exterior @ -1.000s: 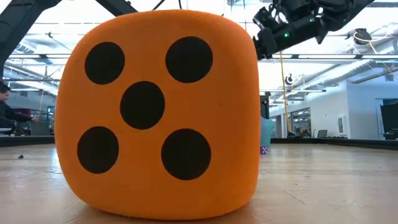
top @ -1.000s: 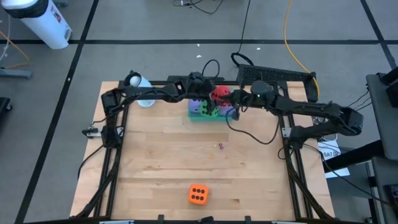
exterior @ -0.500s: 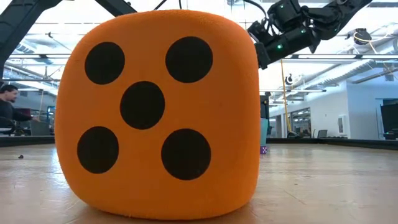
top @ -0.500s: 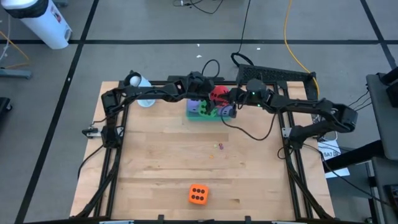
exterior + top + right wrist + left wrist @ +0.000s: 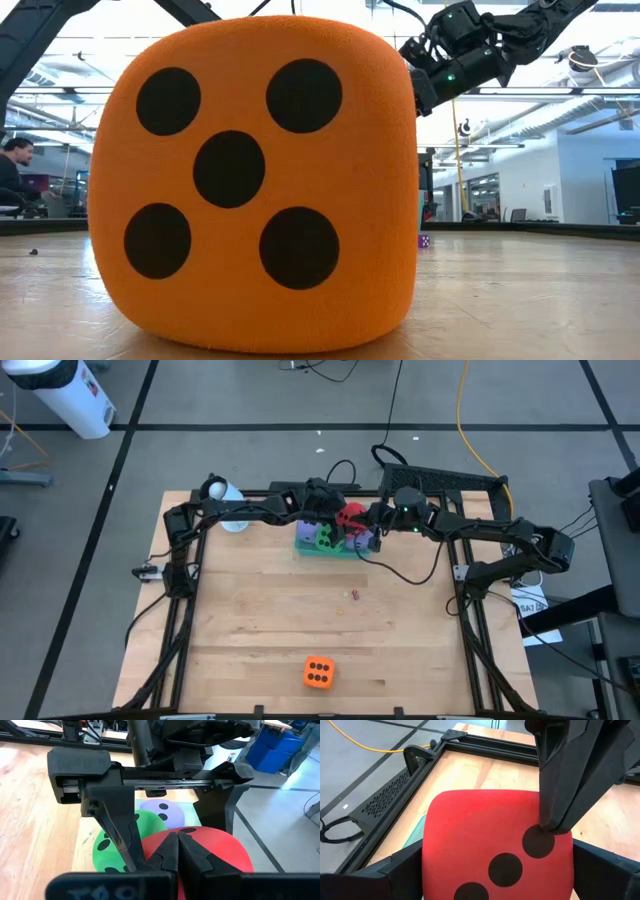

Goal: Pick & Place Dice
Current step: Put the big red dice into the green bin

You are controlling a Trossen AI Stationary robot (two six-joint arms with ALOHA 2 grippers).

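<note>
The red die point(image 5: 490, 840) sits between the fingers of my left gripper point(image 5: 336, 515), over the far side of the teal tray point(image 5: 322, 553). The shut right gripper point(image 5: 177, 839) comes from the table's right and meets the same die point(image 5: 350, 515). Below it, the green die point(image 5: 112, 840) and a light purple die point(image 5: 161, 811) rest in the tray, with the second purple die point(image 5: 366, 542) at the tray's right end. The orange die point(image 5: 318, 672) stands alone on the table near the near edge and fills the low view point(image 5: 250, 180). My left gripper pinches the red die between its two fingers, one finger point(image 5: 395, 867) on each of two opposite side faces. Whether the die is lifted clear or rests on the dice below it, I cannot tell. My right gripper touches the red die's pip face point(image 5: 537, 840) with its shut fingertips point(image 5: 550, 817). They come slanting down from the table's right.
A small purple speck point(image 5: 353, 595) lies on the bare wood mid-table. A white cup point(image 5: 222, 492) stands at the far left corner. The dark frame rails point(image 5: 180, 610) run along the table's sides. Open wood lies between the tray and the orange die.
My right gripper has moved down, closing in on the red die held by my left gripper, and now reaches it. The orange die has kept still.
</note>
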